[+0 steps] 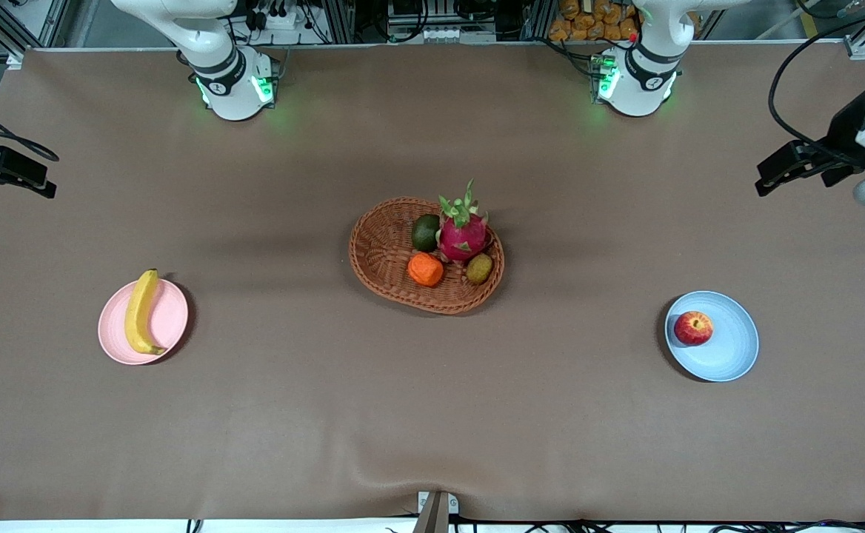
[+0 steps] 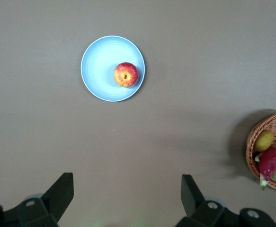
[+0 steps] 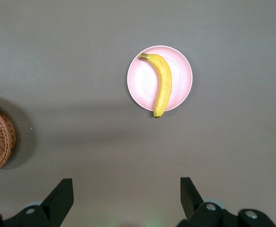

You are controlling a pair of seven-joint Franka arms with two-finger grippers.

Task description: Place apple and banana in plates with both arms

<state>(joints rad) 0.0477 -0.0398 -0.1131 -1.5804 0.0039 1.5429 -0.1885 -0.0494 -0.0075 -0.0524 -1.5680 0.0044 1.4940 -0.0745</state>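
Brown table (image 1: 432, 414) with the bases of two white arms along its upper edge. Toward the right arm's end lies the pink plate (image 1: 169, 320), carrying the banana (image 1: 139, 312); the fruit lies lengthwise across the plate, one dark tip reaching past the rim on the side nearer the arm bases. The right gripper (image 3: 123, 198) is raised above bare table near that end, its jaws spread wide with nothing between them; its wrist view looks down on the pink plate (image 3: 180, 82) and banana (image 3: 162, 84), well apart from the fingers.

At the middle of the table stands a brown wicker basket (image 1: 381, 255) holding a pink dragon fruit (image 1: 463, 233), a dark green fruit (image 1: 425, 232), an orange tangerine (image 1: 426, 269) and a small olive-brown fruit (image 1: 479, 268).

Toward the left arm's end lies the light blue plate (image 1: 732, 348), with the apple (image 1: 693, 328) resting upright inside it, close to the rim that faces the basket. The left gripper (image 2: 127, 198) is likewise raised over bare table, jaws wide apart and empty; its wrist view shows the blue plate (image 2: 100, 61), the apple (image 2: 126, 74) and an edge of the basket (image 2: 275, 127).
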